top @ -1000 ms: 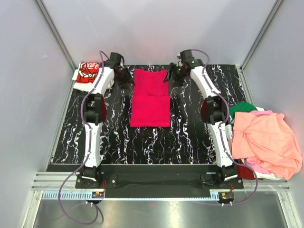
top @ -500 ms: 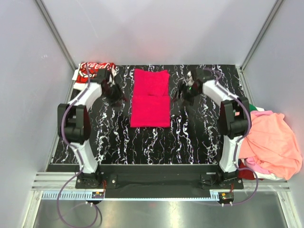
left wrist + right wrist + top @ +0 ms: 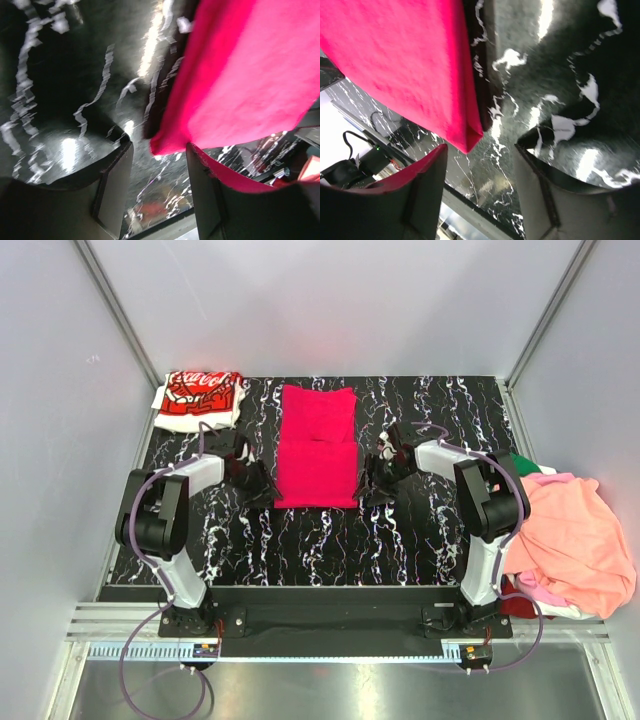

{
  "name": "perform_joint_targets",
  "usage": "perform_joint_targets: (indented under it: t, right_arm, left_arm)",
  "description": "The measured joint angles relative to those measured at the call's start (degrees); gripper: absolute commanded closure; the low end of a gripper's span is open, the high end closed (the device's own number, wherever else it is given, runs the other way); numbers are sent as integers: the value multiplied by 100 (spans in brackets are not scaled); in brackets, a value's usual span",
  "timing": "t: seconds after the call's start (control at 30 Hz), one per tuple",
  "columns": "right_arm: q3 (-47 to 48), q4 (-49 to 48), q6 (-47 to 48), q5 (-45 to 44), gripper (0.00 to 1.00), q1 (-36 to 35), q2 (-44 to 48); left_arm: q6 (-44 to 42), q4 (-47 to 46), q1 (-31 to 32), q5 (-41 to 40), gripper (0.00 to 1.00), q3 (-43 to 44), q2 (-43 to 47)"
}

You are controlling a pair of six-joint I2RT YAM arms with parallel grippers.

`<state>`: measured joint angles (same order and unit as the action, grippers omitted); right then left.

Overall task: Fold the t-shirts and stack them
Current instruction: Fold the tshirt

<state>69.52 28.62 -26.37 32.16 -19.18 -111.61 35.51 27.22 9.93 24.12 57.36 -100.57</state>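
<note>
A crimson-pink t-shirt [image 3: 317,446] lies folded in a long rectangle on the black marbled table [image 3: 330,530]. My left gripper [image 3: 262,488] is open at its near left corner, which shows in the left wrist view [image 3: 165,145] just above the gap between the fingers. My right gripper [image 3: 368,483] is open at the near right corner, seen in the right wrist view [image 3: 467,137]. A folded white t-shirt with red logo print [image 3: 198,398] lies at the far left corner. A heap of salmon-orange [image 3: 565,535], pink and green t-shirts [image 3: 512,466] lies at the right edge.
Grey walls and metal frame posts close in the table on three sides. The arm bases stand on a black rail [image 3: 330,615] at the near edge. The heap on the right hangs over the table's right edge beside the right arm's base.
Both grippers have come from the shirt's far end down along its sides to its near corners. The shirt has not moved.
</note>
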Motion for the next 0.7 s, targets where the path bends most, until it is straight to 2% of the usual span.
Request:
perform_joint_targets:
  t: [0.27,0.37,0.5,0.57,0.6,0.63,0.7]
  right_arm:
    - [0,-177,-39,-2,46,-114,-15]
    - [13,-184,-37,-4,53,-122,-55]
    - [37,-179,-33,-9,68,-146,-131]
    - [70,-179,-20,-11,74,-155,-162]
    - [94,-177,-13,-13,78,-157,-175]
    - [109,-179,-9,-15,86,-162,-184]
    - [127,-181,7,-13,95,-170,-184]
  left_arm:
    - [249,-555,151,168,50,-208,15]
    - [328,-691,201,203,51,-267,15]
    - [380,-758,267,201,55,-278,15]
    - [385,-756,293,179,60,-278,15]
    - [387,-756,302,164,69,-282,15]
    - [400,-761,310,149,75,-297,15]
    - [400,-767,330,101,88,-343,13]
